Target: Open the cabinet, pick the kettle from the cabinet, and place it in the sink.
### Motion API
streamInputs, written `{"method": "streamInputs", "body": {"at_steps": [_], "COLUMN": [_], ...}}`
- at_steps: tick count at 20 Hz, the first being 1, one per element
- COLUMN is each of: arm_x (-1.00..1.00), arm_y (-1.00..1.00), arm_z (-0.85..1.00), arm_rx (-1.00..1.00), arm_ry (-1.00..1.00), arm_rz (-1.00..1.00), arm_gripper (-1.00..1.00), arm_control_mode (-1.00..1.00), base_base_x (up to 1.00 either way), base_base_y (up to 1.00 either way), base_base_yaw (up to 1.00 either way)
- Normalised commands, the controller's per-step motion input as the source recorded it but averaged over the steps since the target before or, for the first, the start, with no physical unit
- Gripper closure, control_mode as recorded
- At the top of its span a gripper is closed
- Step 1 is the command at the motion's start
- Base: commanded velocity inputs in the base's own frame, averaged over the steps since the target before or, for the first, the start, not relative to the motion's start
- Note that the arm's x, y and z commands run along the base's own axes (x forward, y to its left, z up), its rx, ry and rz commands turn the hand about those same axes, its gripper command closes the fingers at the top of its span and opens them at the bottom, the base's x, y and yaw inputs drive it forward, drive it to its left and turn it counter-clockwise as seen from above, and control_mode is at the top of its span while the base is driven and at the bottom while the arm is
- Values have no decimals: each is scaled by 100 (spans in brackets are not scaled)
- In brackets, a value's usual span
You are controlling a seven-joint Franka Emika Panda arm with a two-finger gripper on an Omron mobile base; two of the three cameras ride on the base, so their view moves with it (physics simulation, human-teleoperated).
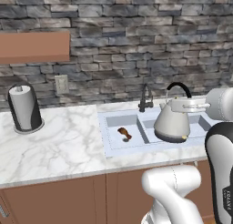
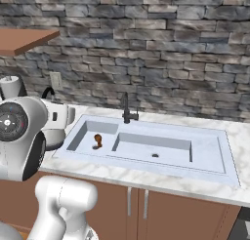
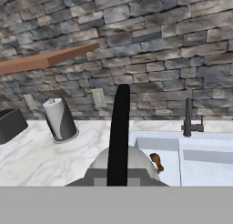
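The silver-grey kettle [image 1: 172,123] with a black arched handle [image 1: 178,86] is held upright in the air in front of the sink [image 1: 113,145]. Its base does not touch the basin. My gripper [image 1: 181,101] reaches in from the right and is shut on the kettle at its top. In the hand view the black handle [image 3: 119,136] runs up the middle above the kettle's grey body [image 3: 102,163]. In the right base view my arm hides most of the kettle beside the sink [image 2: 207,158]. A reddish-brown part of the cabinet [image 1: 34,46] hangs upper left.
A dark faucet [image 1: 145,98] stands behind the sink. A small brown object [image 1: 124,133] lies in the left basin. A paper towel roll [image 1: 23,108] stands on the marble counter [image 1: 63,141] at left, under a wall outlet [image 1: 61,84]. Base cabinets [image 1: 54,200] run below.
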Motion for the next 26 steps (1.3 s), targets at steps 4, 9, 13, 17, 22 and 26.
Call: {"method": "streamInputs", "body": {"at_steps": [4, 9, 13, 17, 22, 26], "arm_x": [0, 0, 0, 0, 0, 0], "arm_y": [0, 0, 0, 0, 0, 0], "arm_z": [0, 0, 0, 0, 0, 0], "arm_rx": [0, 0, 0, 0, 0, 0], "arm_ry": [0, 0, 0, 0, 0, 0], "arm_rz": [0, 0, 0, 0, 0, 0], "arm_gripper": [100, 100, 100, 100, 100, 100], "arm_control_mode": [100, 100, 100, 100, 100, 100], "base_base_x": [0, 0, 0, 0, 15, 0], "base_base_y": [0, 0, 0, 0, 2, 0], "base_base_yaw": [0, 0, 0, 0, 0, 0]}}
